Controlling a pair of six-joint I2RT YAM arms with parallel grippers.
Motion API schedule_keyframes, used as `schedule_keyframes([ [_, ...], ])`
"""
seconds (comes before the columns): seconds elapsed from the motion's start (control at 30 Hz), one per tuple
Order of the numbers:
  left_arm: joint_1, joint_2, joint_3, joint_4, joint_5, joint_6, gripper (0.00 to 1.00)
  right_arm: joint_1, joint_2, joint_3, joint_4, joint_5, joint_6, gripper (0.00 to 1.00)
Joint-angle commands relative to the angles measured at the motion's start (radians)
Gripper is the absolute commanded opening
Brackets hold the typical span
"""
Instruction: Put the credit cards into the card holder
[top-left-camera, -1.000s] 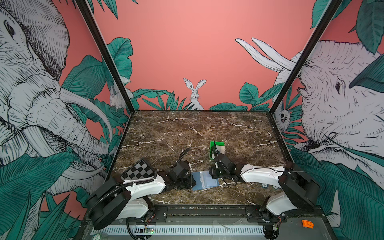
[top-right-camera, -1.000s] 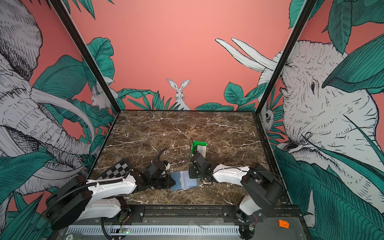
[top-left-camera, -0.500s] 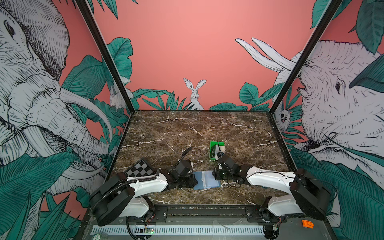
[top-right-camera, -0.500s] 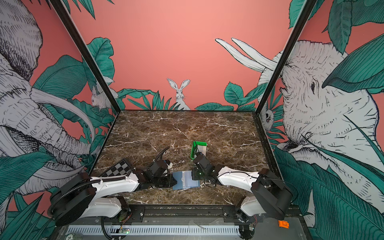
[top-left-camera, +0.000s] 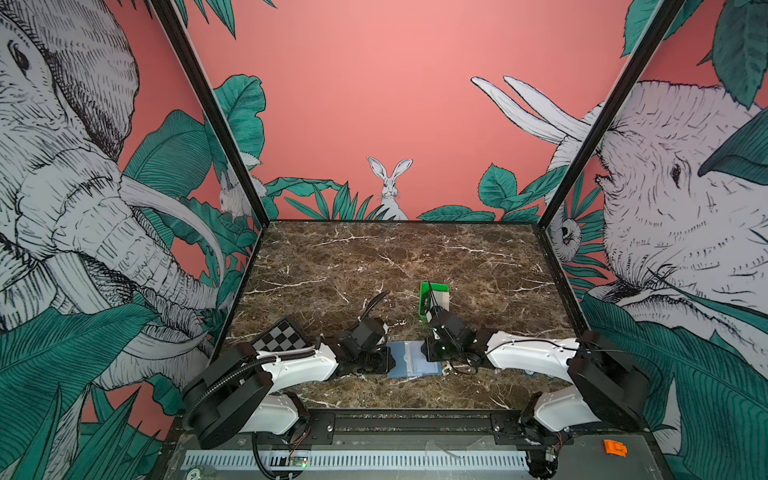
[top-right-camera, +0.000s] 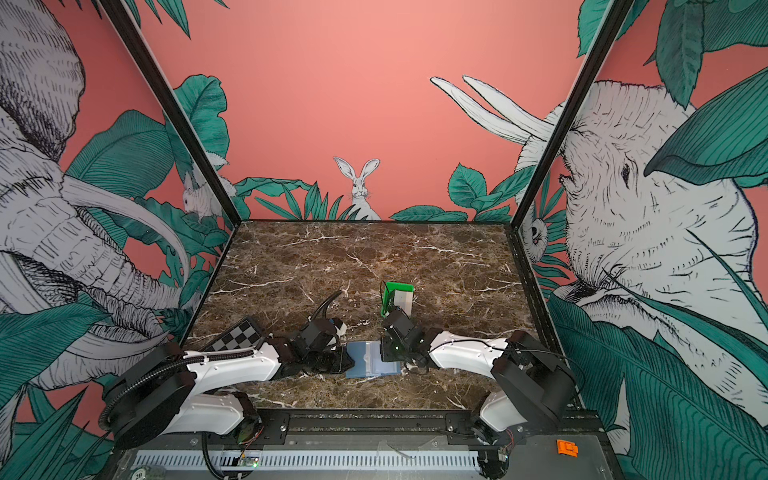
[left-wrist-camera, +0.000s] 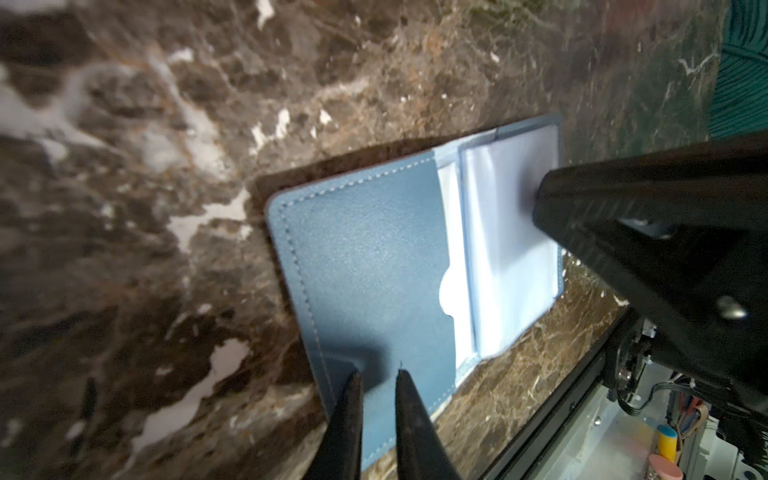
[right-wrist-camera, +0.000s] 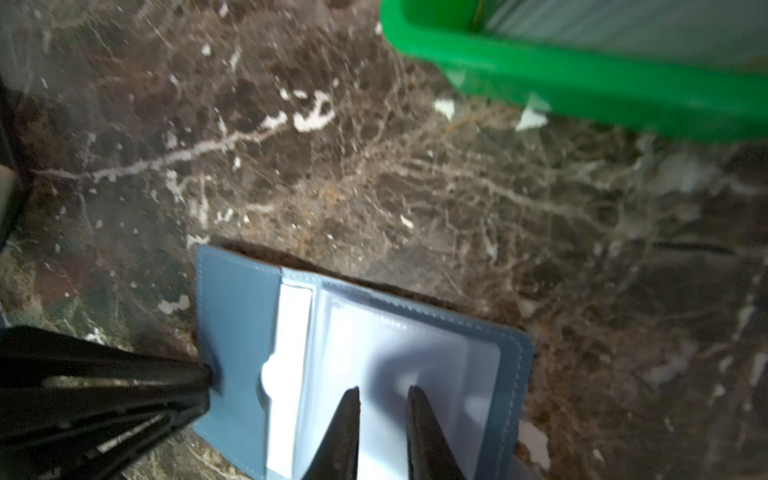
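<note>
Here the left gripper (left-wrist-camera: 378, 376) and right gripper (right-wrist-camera: 382, 392), barely parted and empty, press the open card holder (left-wrist-camera: 365, 257) near the table's (top-left-camera: 374, 266) front edge; hold both halves flat.

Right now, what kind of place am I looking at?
Likely a robot test booth: jungle-mural walls box in a marble-look tabletop, with a checkerboard card and two robot arms at its front.

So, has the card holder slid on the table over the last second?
Yes. The card holder lies open slightly further to the right, on the near side of the green tray, and the gap between the two looks unchanged.
</note>
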Motion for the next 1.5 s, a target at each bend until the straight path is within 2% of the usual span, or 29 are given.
schedule_keyframes([
  [0.0,0.028,-0.021,0.009,-0.107,-0.049,0.043,0.18,0.015,-0.008,-0.020,0.009,0.021,0.034,0.21],
  [0.13,0.028,-0.050,0.040,-0.127,-0.007,0.048,0.18,0.016,-0.042,-0.002,-0.009,0.031,0.015,0.21],
  [0.23,0.028,-0.078,0.041,-0.082,0.026,0.031,0.19,0.016,-0.070,0.024,-0.033,0.029,-0.001,0.21],
  [0.53,0.018,-0.009,0.054,0.072,0.113,-0.010,0.19,0.016,-0.045,0.001,0.110,-0.118,0.017,0.22],
  [0.73,-0.001,0.069,0.044,0.114,0.099,-0.020,0.19,0.016,-0.010,-0.038,0.143,-0.109,0.049,0.22],
  [1.03,-0.006,0.108,0.016,0.091,0.052,-0.020,0.19,0.016,-0.015,-0.044,0.033,-0.010,0.070,0.22],
  [1.3,-0.006,0.107,0.010,0.092,0.046,-0.014,0.20,0.015,-0.040,-0.035,0.150,-0.126,0.042,0.23],
  [1.47,-0.007,0.101,0.006,0.090,0.045,-0.012,0.19,0.016,-0.001,-0.037,0.133,-0.103,0.068,0.23],
])
